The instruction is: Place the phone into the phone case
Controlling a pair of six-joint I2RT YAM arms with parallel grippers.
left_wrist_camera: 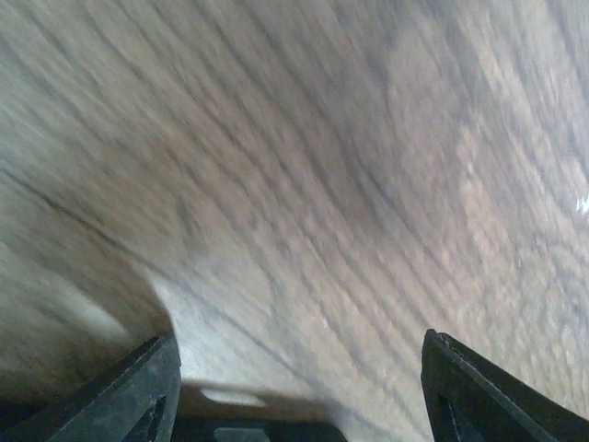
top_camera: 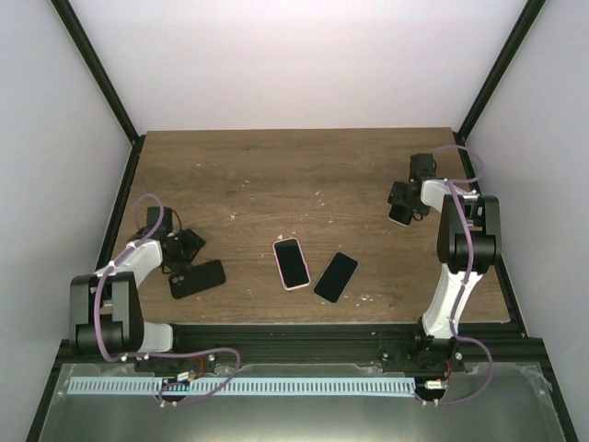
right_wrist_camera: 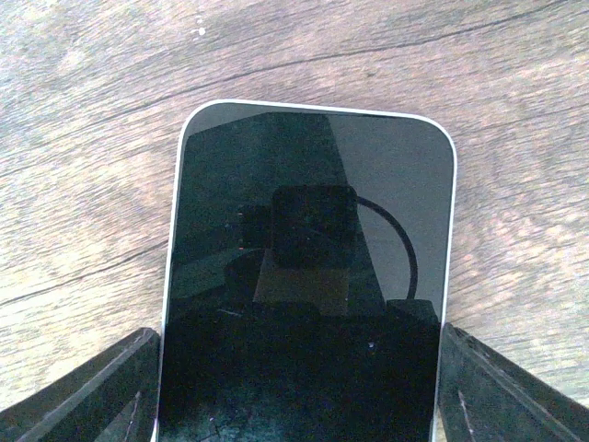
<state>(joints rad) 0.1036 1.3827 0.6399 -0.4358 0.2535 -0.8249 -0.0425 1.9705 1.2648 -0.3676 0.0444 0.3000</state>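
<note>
top external view, item list. wooden table [top_camera: 276, 175]: one black phone case [top_camera: 197, 278] at near left, lying flat. left gripper [top_camera: 189, 247] just beside the case's far end. pink-rimmed phone [top_camera: 291, 263] and black phone [top_camera: 335, 276] side by side at near centre, both screen up, close but apart. white-rimmed phone [top_camera: 398, 215] at far right, well apart from the case, under the right gripper [top_camera: 402, 201].

left wrist view, blurred: left gripper [left_wrist_camera: 299, 339] fingers spread, bare wood between them, nothing held.

right wrist view: white-rimmed phone [right_wrist_camera: 308, 276] flat on the wood, dark screen up, between the fingers [right_wrist_camera: 83, 391] of the right gripper [right_wrist_camera: 299, 336]; one finger along each long edge. whether they clamp it: cannot tell.
</note>
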